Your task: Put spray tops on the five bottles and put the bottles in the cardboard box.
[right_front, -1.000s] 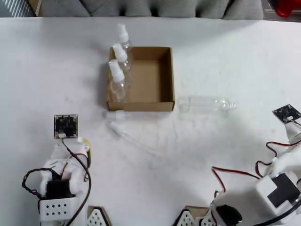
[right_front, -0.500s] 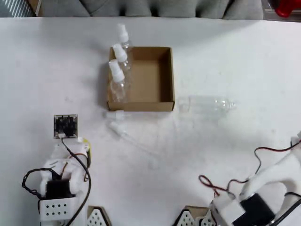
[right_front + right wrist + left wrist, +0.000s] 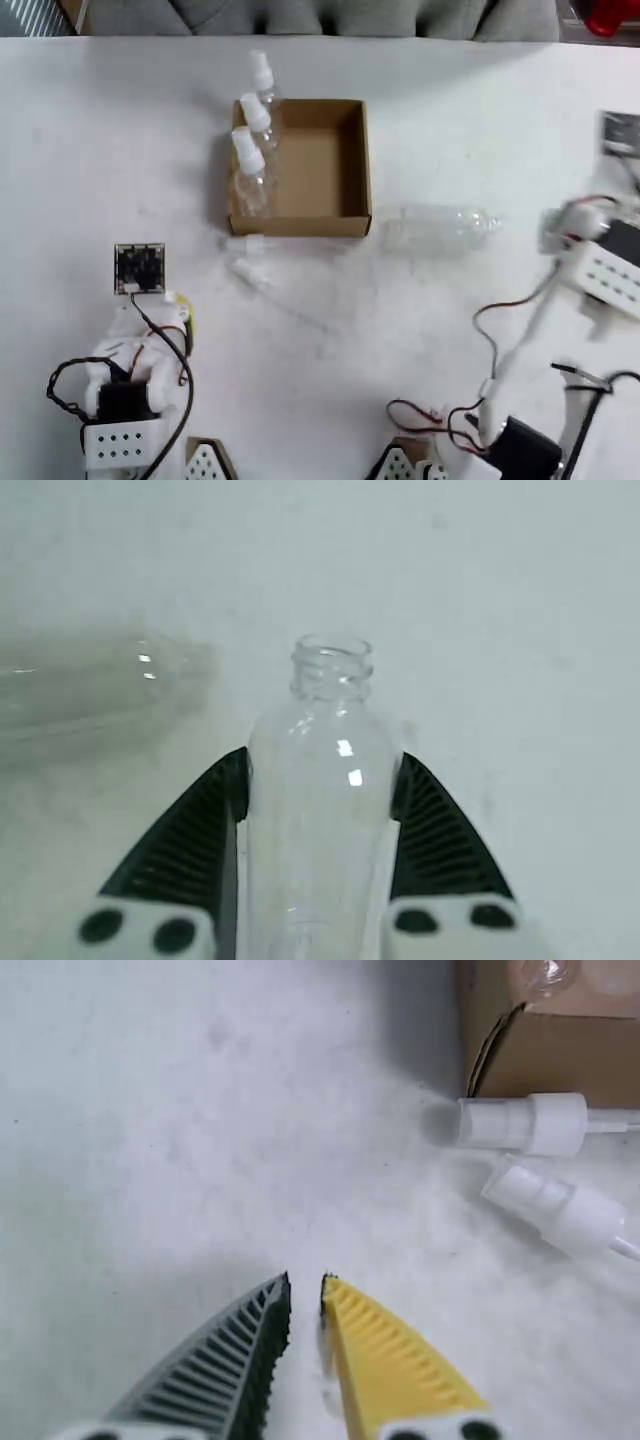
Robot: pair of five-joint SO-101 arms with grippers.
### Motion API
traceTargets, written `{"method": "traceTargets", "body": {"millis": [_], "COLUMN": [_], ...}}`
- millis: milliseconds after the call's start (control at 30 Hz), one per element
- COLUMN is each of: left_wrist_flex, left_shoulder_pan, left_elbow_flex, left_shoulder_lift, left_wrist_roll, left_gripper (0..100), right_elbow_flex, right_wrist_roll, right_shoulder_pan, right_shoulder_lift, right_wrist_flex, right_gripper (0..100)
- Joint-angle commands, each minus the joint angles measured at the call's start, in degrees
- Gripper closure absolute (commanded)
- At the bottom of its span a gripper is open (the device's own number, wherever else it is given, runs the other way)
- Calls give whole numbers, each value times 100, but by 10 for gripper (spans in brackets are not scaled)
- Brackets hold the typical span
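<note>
Swinging our right hand [image 3: 320,762] up on the right side, we are keeping it clamped on an uncapped bottle [image 3: 331,695]. Our left hand [image 3: 305,1288], nearly together and holding nothing, is waiting beside the loose spray tops [image 3: 520,1123], so capping is likely coming next.

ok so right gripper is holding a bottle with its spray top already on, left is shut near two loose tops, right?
Not quite: the bottle in the right gripper has nothing on it; the right wrist view shows its threaded neck open. The left gripper is shut near two loose spray tops, as you said.
</note>
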State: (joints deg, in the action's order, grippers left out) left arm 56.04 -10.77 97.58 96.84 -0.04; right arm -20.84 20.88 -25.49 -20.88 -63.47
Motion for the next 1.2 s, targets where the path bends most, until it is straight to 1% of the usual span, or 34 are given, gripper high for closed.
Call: {"method": "traceTargets", "body": {"millis": [0,133,233,433,533,633,700,867,1167], "left_wrist_flex": [-123,-123,-123,-123,-114,-70,0,0,0], "left_shoulder_pan": [-66,-66,-66,-66,-66,-66,-48,-48,-40], "left_elbow_flex": [-18,-18,-18,-18,-18,-18,-18,-18,-18], "left_shoulder_lift": [-66,-75,-75,-75,-75,-75,-66,-66,-66], "left_wrist_roll": [-53,-53,-53,-53,-53,-53,-53,-53,-53], "left_gripper": [935,935,935,935,935,935,935,935,935], "right_elbow_flex": [9,0,-9,-35,-404,-1020,-1565,-2892,-4448], "right_wrist_roll": [-158,-176,-229,-1222,-1503,-1679,-1829,-2356,-2418], "right_shoulder_pan": [875,1226,1341,1543,1692,2053,2211,2413,2475], "right_shoulder_lift": [-242,-303,-664,-1859,-2457,-3037,-3424,-4365,-5402], "right_wrist_flex": [101,400,233,-330,-312,-110,338,1974,4391], "right_gripper": [984,984,984,984,984,984,984,984,984]}}
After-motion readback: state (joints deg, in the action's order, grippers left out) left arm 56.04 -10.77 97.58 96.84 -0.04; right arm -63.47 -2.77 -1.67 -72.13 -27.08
